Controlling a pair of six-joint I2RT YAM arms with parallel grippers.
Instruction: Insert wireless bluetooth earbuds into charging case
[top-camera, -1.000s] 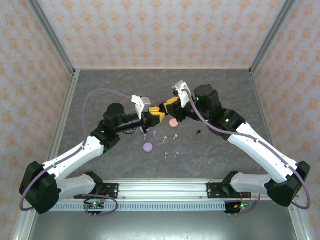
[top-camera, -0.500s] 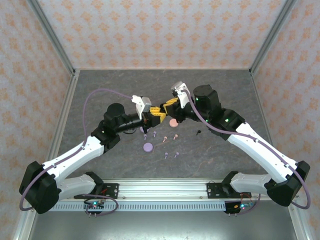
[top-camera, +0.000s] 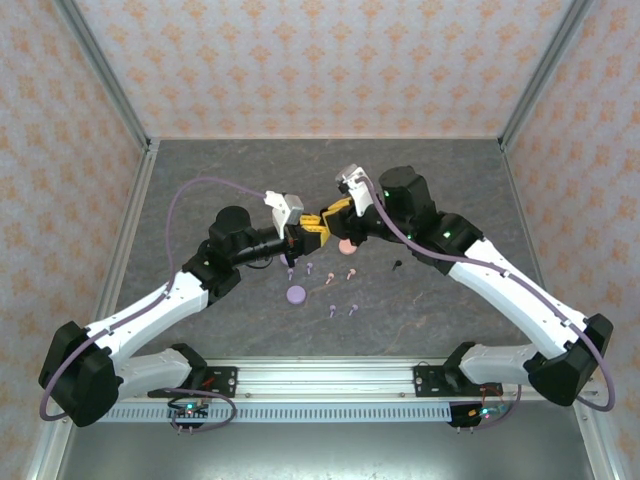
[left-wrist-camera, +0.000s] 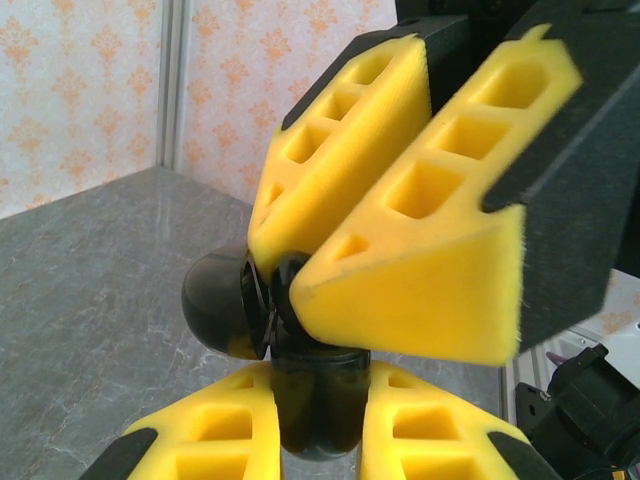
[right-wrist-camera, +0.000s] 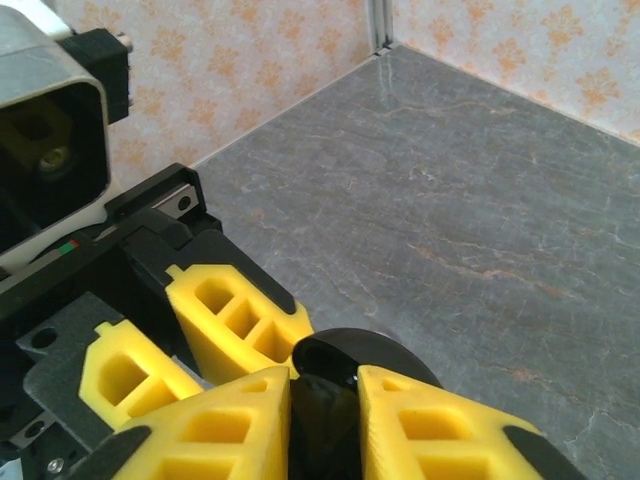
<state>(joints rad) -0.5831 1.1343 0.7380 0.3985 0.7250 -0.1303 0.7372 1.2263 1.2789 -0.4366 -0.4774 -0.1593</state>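
Earbuds (top-camera: 330, 278) are lying loose on the grey table (top-camera: 450, 190), scattered just on the near side of the two grippers, toward the arm bases. The left arm (top-camera: 150, 310) and right arm (top-camera: 510, 285) are reaching in from either side and meeting over the middle of the table.

The left gripper (top-camera: 305, 235) and the right gripper (top-camera: 335, 215) are coming together tip to tip, the left clamping one black charging case (left-wrist-camera: 215, 305) and the right letting go of it. In the left wrist view the left gripper (left-wrist-camera: 320, 400) is squeezing the case's lower body between its yellow pads, while the right gripper's two yellow fingers (left-wrist-camera: 400, 250) are reaching down from above onto the case's upper edge. In the right wrist view the right gripper (right-wrist-camera: 325, 395) is opening its pads at the glossy black case (right-wrist-camera: 350, 360), with the left gripper's fingers (right-wrist-camera: 235, 315) sitting just beside it.

A lilac disc (top-camera: 296, 295) is resting below the left gripper, on its near side. A pink disc (top-camera: 346, 245) is peeking out from directly under the right gripper.

Four lilac buds are lying near the left gripper: two (top-camera: 290, 272) just beneath it and two (top-camera: 330, 310) farther toward the bases. Two pink buds (top-camera: 351, 273) are lying between them. One black bud (top-camera: 397, 265) is lying apart, beside the right gripper's forearm.
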